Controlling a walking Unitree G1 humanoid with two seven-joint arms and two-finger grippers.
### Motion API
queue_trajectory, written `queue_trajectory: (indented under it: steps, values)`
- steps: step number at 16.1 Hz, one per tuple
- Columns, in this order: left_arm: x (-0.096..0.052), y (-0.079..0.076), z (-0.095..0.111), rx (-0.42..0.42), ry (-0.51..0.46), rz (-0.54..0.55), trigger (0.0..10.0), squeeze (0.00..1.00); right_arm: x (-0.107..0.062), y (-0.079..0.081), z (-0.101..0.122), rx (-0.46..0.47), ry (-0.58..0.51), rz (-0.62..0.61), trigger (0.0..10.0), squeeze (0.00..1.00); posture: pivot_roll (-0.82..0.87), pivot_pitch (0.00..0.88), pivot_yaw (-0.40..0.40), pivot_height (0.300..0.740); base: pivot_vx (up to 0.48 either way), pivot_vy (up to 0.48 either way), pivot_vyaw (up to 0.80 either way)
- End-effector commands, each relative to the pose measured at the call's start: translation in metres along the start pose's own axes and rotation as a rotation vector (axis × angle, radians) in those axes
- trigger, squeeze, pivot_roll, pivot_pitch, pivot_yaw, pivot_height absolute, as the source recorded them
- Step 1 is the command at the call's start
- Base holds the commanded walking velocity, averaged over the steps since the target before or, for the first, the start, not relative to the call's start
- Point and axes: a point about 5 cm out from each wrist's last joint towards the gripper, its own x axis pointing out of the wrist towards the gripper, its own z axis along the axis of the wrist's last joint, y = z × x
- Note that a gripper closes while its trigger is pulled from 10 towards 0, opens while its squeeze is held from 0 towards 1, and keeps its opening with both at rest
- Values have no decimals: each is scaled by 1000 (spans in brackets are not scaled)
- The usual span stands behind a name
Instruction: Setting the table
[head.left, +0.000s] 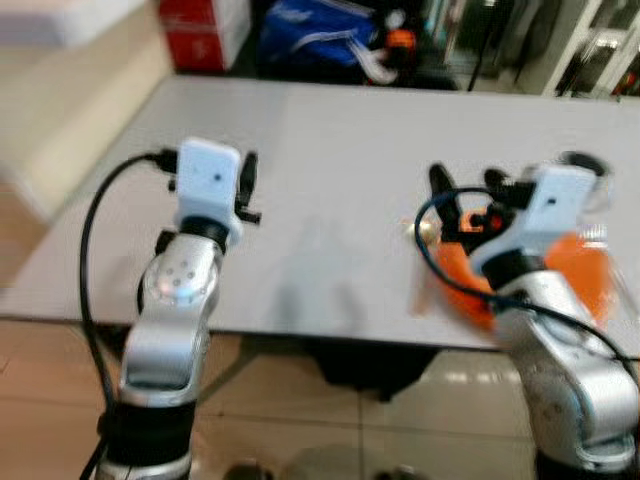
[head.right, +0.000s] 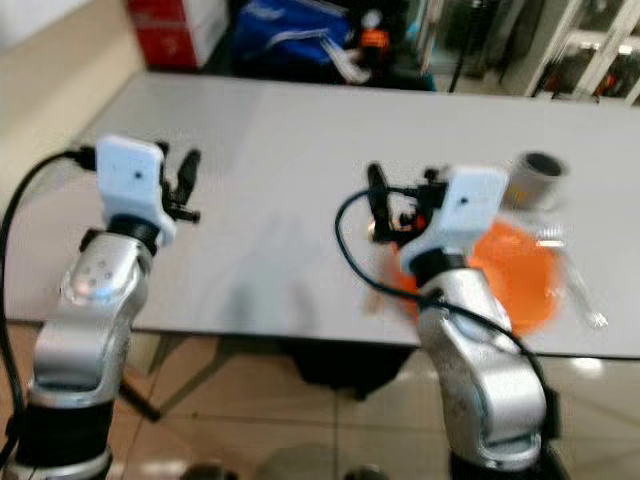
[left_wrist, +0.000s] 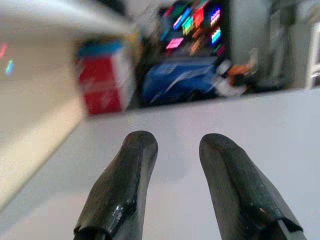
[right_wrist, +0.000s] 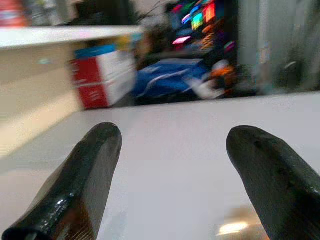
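The landmark was the round orange plate (head.right: 520, 270), which lay flat on the pale grey rectangular table (head.right: 300, 150), close to the table's near edge on the robot's right. Behind the plate, toward the far edge, a grey cylindrical metal cup (head.right: 541, 172) stood upright just beside the plate's rim. A piece of silver cutlery (head.right: 585, 300) lay along the right side of the plate; blur prevented telling its type. The right gripper (head.left: 466, 185) hovered above the left rim of the plate, and its two long black fingers (right_wrist: 90, 175) were spread wide with nothing between them. The left gripper (left_wrist: 175, 150) was raised above bare table surface well to the left of the plate, and its fingers (left_wrist: 125, 185) stood a narrow gap apart, holding nothing. Beyond the table's far edge, well behind the plate, a red and white box (head.left: 205, 30) stood beside a blue fabric bag (head.left: 320, 35) on the floor.
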Motion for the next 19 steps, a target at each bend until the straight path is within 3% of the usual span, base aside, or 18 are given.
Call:
queue_trajectory:
  steps: [1, 2, 11, 14, 15, 16, 18, 19]
  values:
    - [0, 0, 2, -16, 1, -4, 10000, 169, 0, -1, 3, 6, -1, 14, 10000, 1000, -17, 88, -24, 740, 0, 480, 0]
    - [-2, -1, 3, -24, 5, -22, 10000, 1000, 0, 0, 2, 20, -3, 15, 10000, 1000, -13, 88, -16, 740, 0, 480, 0]
    - [0, -6, 3, -22, 4, -78, 10000, 1000, 0, 3, 1, 2, 0, 28, 10000, 1000, -31, 63, 11, 740, 0, 480, 0]
    - [3, -6, 2, -15, 3, -80, 10000, 1000, 1, 2, 3, -60, -4, 17, 10000, 1000, -37, 64, 8, 740, 0, 480, 0]
    - [3, -5, 0, -35, 14, -75, 10000, 361, 2, 1, 2, -88, 5, 2, 10000, 0, -38, 67, 15, 740, 0, 480, 0]
    - [3, -7, -5, -49, 37, -79, 10000, 0, 2, -3, -2, -96, 22, -33, 10000, 0, -22, 59, 15, 740, 0, 480, 0]
    - [-2, -8, -10, -97, 71, -84, 10000, 0, 2, -6, -8, -86, 46, -66, 10000, 0, -2, 49, 11, 740, 0, 480, 0]
    - [-5, -6, -14, -49, 77, -74, 10000, 0, 1, -7, -16, -107, 85, -73, 10000, 0, 13, 50, -6, 740, 0, 480, 0]
